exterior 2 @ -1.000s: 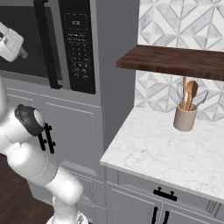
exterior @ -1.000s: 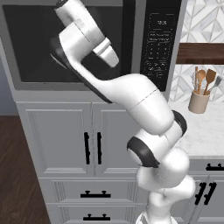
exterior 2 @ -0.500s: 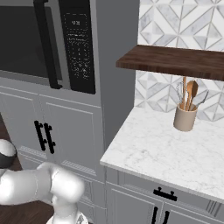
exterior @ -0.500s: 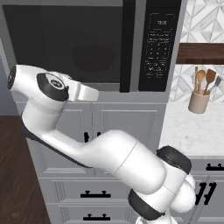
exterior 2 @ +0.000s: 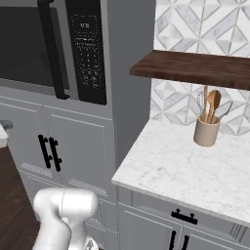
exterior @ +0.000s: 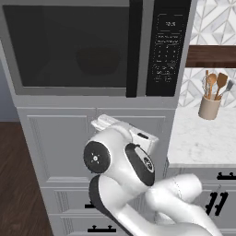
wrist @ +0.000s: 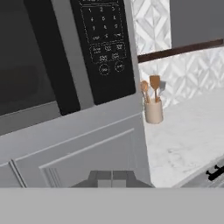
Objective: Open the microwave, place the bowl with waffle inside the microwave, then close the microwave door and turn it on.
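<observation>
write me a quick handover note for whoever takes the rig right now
Gripper: shut, holding nothing, low in front of the cabinet below the microwave.
Microwave door: closed; a dark round shape, likely the bowl, shows through its window.
Keypad panel: within the hand view.
Done, it seems: bowl in, door shut.
Left: confirm the microwave is on; press start if not.

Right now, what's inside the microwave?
Microwave door is closed. Through its dark window a dim round shape shows, possibly the bowl; too dark to tell, and any waffle is hidden by the tint.
</observation>
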{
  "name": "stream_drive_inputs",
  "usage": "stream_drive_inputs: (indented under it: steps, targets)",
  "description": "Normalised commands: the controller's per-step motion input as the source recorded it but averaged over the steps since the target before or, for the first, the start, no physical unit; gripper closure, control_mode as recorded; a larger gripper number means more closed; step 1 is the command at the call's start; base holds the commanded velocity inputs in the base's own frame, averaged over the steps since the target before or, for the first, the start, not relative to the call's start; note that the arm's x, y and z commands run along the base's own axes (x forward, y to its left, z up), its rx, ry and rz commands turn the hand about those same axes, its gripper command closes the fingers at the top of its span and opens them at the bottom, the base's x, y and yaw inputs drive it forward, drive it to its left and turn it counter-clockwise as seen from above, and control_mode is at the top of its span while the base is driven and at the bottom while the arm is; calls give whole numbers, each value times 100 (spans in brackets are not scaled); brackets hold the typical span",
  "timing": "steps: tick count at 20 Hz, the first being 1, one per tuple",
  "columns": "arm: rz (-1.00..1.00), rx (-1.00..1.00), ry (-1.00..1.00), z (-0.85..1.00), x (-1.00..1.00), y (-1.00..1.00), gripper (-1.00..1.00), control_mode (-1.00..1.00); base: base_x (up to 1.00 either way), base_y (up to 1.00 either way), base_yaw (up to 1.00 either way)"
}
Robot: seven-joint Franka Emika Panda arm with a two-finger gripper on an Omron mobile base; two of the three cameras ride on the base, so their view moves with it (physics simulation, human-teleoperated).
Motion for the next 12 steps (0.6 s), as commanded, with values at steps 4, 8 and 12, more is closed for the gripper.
stream_drive_inputs:
  steps: [4, 8, 12]
  targets:
    - [24, 39, -38, 31, -63, -66, 100, -100, 0, 0, 0]
    - [21, 45, -16, 57, -35, -59, 100, -100, 0, 0, 0]
    - [15, 34, -2, 33, -24, -48, 100, -100, 0, 0, 0]
